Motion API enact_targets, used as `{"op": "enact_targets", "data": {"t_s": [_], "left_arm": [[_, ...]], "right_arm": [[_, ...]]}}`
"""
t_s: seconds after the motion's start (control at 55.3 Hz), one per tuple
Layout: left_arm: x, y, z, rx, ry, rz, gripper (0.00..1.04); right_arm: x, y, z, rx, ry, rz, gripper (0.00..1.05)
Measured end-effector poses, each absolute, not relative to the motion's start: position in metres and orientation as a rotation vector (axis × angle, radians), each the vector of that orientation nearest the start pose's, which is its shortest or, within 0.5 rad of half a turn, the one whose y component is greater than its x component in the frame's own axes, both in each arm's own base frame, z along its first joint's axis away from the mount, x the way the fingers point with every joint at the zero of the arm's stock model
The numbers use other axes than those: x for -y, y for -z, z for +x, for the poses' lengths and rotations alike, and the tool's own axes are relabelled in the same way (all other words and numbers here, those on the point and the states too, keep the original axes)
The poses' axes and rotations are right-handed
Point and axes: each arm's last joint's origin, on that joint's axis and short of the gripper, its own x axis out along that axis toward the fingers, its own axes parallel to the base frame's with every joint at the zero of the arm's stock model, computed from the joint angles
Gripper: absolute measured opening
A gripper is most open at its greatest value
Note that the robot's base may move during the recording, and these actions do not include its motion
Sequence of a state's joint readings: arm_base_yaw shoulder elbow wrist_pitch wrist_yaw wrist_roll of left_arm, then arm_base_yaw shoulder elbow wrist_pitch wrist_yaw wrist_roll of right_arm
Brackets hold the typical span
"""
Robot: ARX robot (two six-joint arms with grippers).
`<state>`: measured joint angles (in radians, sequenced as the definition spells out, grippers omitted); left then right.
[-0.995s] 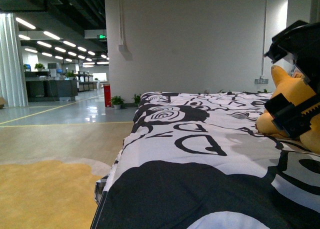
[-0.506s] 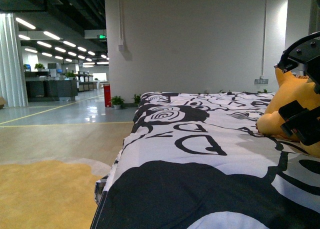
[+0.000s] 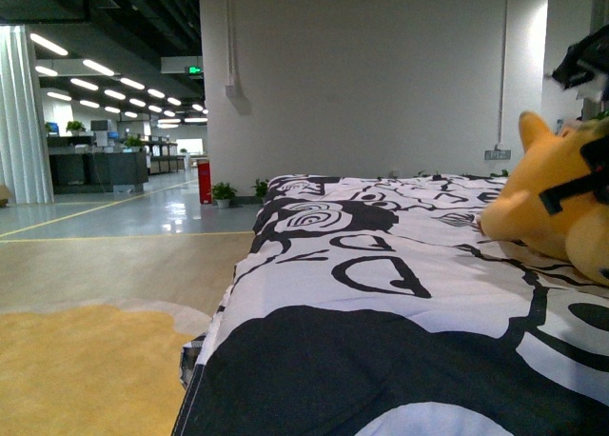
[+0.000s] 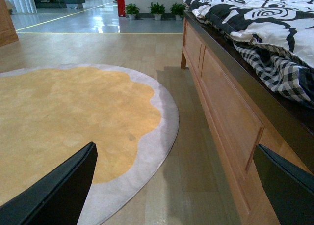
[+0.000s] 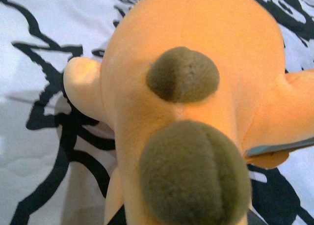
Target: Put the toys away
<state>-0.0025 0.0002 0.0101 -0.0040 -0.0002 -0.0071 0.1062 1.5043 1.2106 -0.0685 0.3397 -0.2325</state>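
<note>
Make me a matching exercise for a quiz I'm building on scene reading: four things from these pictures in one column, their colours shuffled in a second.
Things
1. plush animal
2. round rug
3. bedspread
4. bed frame

Colours
A. yellow with a grey border
B. light brown wood
C. orange with dark brown patches
D. black and white pattern

Pairs: 1-C, 2-A, 3-D, 4-B
</note>
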Motion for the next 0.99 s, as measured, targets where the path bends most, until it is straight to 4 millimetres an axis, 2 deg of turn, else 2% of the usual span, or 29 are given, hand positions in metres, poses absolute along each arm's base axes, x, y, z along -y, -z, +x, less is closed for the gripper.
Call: {"op": "enact_targets", "data": {"t_s": [0.09,0.217,0.362,0.398,0.47,0.597,0.723,0.995], "left_arm": [[0.0,-0.167,0.097,0.006,0.002,-0.007,0.98],[0.0,-0.167,0.097,0.006,0.002,-0.007,0.98],[0.0,-0.167,0.097,0.006,0.002,-0.007,0.98],[0.0,-0.167,0.097,0.006,0.002,-0.007,0.98],[0.0,-0.167,0.097,0.006,0.002,-0.007,0.98],[0.0,-0.167,0.097,0.006,0.002,-0.007,0.98],[0.0,-0.167,0.097,0.006,0.002,-0.007,0.98],[0.0,-0.167,0.097,0.006,0.002,-0.007,0.98]], "right_arm": [[-0.022,-0.334,0.329,-0.29,0.111,-0.259,0.07],[-0.015,-0.358,0.298,-0.159,-0.019,-0.179,0.07],[-0.008,-0.382,0.25,-0.03,-0.191,-0.078,0.07],[-0.006,-0.387,0.232,0.007,-0.253,-0.05,0.07],[-0.004,-0.39,0.2,0.054,-0.356,0.01,0.07],[-0.003,-0.383,0.163,0.089,-0.439,0.091,0.07],[-0.003,-0.374,0.147,0.092,-0.448,0.141,0.07],[-0.003,-0.37,0.145,0.078,-0.447,0.169,0.07]]}}
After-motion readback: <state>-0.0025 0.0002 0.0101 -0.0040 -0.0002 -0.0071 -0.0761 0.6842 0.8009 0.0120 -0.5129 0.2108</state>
